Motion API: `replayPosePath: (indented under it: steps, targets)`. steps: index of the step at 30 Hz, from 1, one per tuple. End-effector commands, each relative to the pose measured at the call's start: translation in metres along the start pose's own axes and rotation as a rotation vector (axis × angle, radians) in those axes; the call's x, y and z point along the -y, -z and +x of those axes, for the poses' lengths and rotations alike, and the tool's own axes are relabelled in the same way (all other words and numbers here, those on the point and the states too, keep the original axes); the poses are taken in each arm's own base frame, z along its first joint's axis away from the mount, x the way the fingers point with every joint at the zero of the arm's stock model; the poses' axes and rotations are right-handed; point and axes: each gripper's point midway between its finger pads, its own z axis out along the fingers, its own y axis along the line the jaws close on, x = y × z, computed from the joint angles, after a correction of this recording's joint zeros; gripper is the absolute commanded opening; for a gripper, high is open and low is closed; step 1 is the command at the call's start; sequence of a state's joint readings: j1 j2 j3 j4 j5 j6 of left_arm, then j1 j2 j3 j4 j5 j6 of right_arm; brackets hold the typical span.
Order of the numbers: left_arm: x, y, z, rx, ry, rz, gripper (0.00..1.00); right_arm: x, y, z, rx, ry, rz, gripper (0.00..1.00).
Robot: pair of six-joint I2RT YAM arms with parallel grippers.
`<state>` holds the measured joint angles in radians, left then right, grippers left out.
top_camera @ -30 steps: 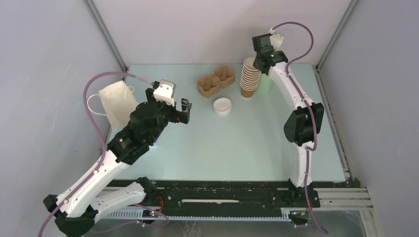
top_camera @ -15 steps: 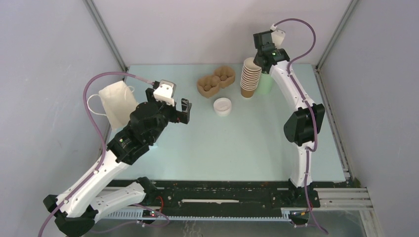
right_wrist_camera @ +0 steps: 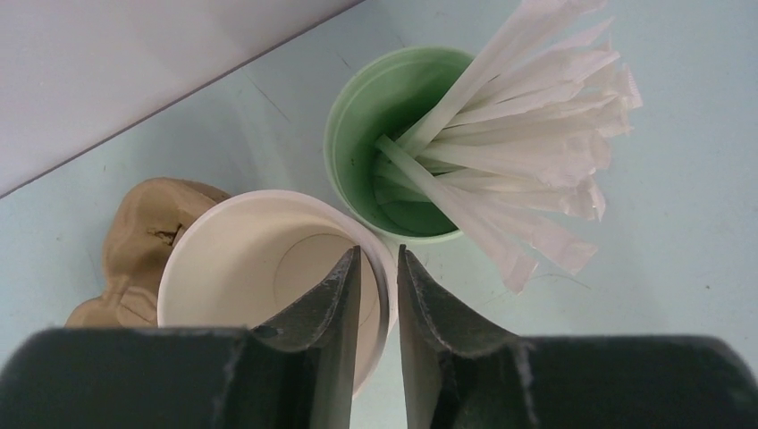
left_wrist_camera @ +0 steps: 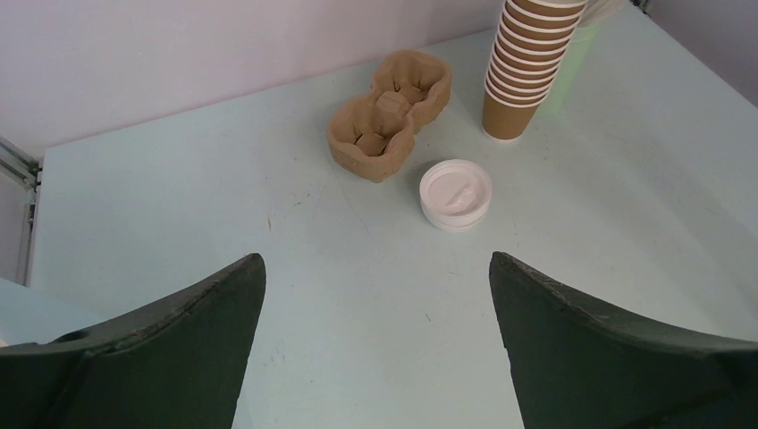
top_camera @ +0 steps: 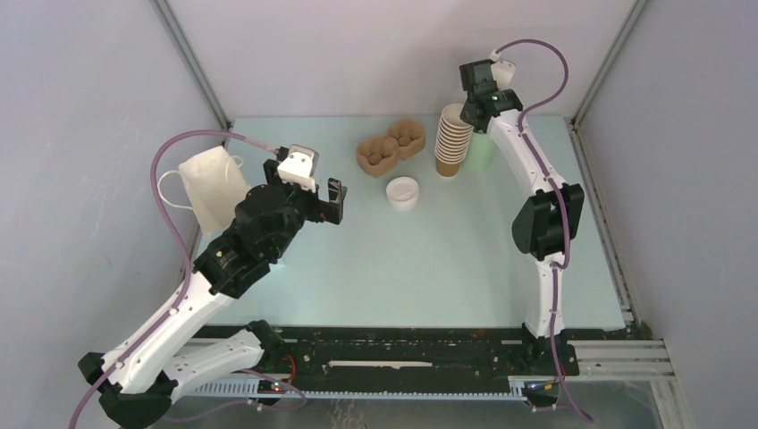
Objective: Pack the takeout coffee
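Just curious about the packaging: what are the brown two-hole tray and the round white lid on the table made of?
Tray: probably moulded paper pulp; matte brown, rough, lumpy walls. Lid: likely thin plastic; smooth white with a raised pattern moulded in.

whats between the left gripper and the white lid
Nothing. In the left wrist view only bare table lies between the open left gripper and the white lid. The top view shows the same.
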<state>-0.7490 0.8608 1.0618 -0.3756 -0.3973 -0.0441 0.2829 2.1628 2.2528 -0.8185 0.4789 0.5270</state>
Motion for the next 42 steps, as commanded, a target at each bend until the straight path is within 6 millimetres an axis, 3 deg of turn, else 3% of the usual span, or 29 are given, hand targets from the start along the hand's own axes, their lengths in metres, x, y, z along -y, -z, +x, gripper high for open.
replayPosePath:
  steps: [1,12,20,25,29,32,34,37,39,42]
  targets:
    - [0.0,0.0,-0.002,0.024,-0.008,-0.001,1.0,-0.005,0.007,-0.018,0.039,-0.04,-0.018,0.27]
    - [0.0,0.0,-0.002,0.024,-0.009,-0.001,1.0,-0.01,0.017,-0.028,0.07,-0.031,-0.025,0.06]
    - [0.0,0.0,-0.002,0.025,-0.008,-0.001,1.0,-0.014,0.032,-0.04,0.092,-0.018,-0.042,0.0]
    - [0.001,-0.001,-0.001,0.022,-0.01,0.0,1.0,-0.017,0.064,-0.066,0.137,-0.054,-0.106,0.0]
    - [0.001,-0.001,-0.001,0.021,-0.009,0.0,1.0,-0.013,0.11,-0.099,0.213,-0.064,-0.164,0.0]
    - [0.0,-0.002,-0.001,0.02,-0.008,-0.004,1.0,-0.01,0.146,-0.107,0.229,-0.004,-0.24,0.0]
    - [0.0,-0.002,0.0,0.017,-0.006,-0.005,1.0,-0.016,0.171,-0.096,0.203,0.085,-0.351,0.0]
    - [0.001,-0.002,-0.002,0.019,-0.001,-0.005,1.0,-0.03,0.208,-0.053,0.143,0.254,-0.552,0.0]
    - [-0.001,-0.002,-0.002,0.02,0.003,-0.016,1.0,-0.033,0.229,-0.017,0.113,0.365,-0.636,0.0]
    - [-0.005,-0.001,-0.003,0.022,0.015,-0.039,1.0,-0.038,0.256,0.054,0.014,0.476,-0.765,0.0]
